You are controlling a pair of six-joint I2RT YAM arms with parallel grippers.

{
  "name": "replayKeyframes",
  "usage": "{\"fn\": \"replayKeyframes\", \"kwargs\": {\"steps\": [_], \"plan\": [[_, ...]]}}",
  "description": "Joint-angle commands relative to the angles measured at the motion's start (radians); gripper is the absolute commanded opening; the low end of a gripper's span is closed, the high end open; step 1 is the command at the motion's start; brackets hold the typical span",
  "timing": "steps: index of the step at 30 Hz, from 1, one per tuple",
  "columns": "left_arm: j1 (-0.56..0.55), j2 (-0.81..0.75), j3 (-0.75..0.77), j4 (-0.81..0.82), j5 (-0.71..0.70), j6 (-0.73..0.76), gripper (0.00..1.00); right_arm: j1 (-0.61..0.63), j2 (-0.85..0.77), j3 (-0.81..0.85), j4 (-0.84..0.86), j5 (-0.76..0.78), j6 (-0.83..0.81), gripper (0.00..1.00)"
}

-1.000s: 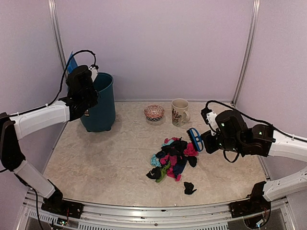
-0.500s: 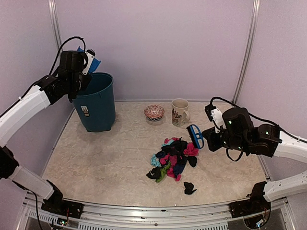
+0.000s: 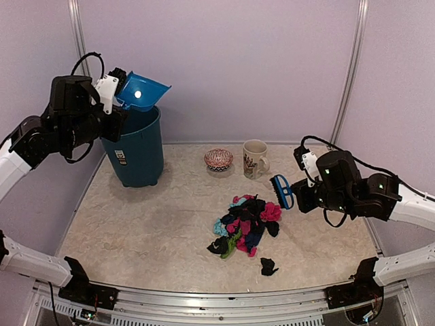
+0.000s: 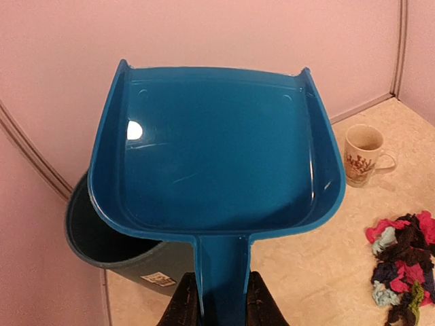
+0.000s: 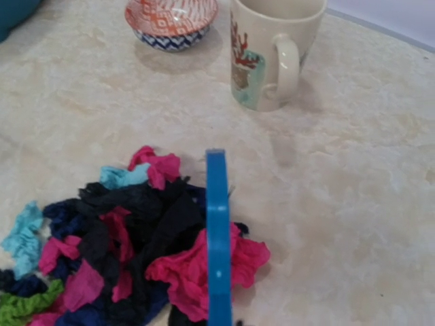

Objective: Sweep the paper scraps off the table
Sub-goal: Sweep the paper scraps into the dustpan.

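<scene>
The paper scraps [image 3: 246, 223] lie heaped in pink, black, light blue, navy and green on the beige table [image 3: 136, 224]. One black wad [image 3: 268, 266] sits apart near the front edge. My left gripper [image 3: 115, 95] is shut on the handle of a blue dustpan [image 3: 143, 92], held high over the teal bin [image 3: 139, 146]. In the left wrist view the dustpan [image 4: 217, 156] looks empty, its handle pinched between my fingers [image 4: 185, 302]. My right gripper [image 3: 297, 195] is shut on a small blue brush [image 3: 281, 191] just right of the heap. The brush [image 5: 217, 238] stands edge-on over the scraps [image 5: 122, 251].
A cream mug [image 3: 255, 158] and a small patterned bowl [image 3: 218, 159] stand behind the heap, near the back wall. The bin stands at the back left. Pale walls with metal posts close in the table on three sides.
My left arm has lifted and swung the dustpan from behind the bin to above its rim, with the pan now facing forward. The right gripper and brush drifted slightly right.
</scene>
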Motion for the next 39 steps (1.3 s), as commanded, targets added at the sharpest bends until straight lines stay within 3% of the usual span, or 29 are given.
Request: {"fn": "replayKeyframes", "kwargs": {"steps": [1, 13, 21, 29, 39], "plan": [[-0.035, -0.024, -0.103, -0.056, 0.182, -0.188, 0.0, -0.026, 0.03, 0.035, -0.01, 0.032, 0.004, 0.0], [-0.243, -0.049, -0.404, -0.106, 0.229, -0.54, 0.0, -0.073, 0.071, 0.029, -0.004, 0.018, -0.011, 0.0], [-0.383, -0.052, -0.565, -0.024, 0.314, -0.616, 0.0, -0.097, 0.072, 0.012, 0.011, 0.007, -0.012, 0.0], [-0.524, 0.038, -0.587, -0.022, 0.385, -0.712, 0.0, -0.104, 0.069, 0.009, 0.015, -0.005, -0.011, 0.0], [-0.688, 0.081, -0.62, -0.107, 0.37, -0.884, 0.0, -0.106, 0.06, -0.006, 0.025, -0.011, -0.013, 0.0]]}}
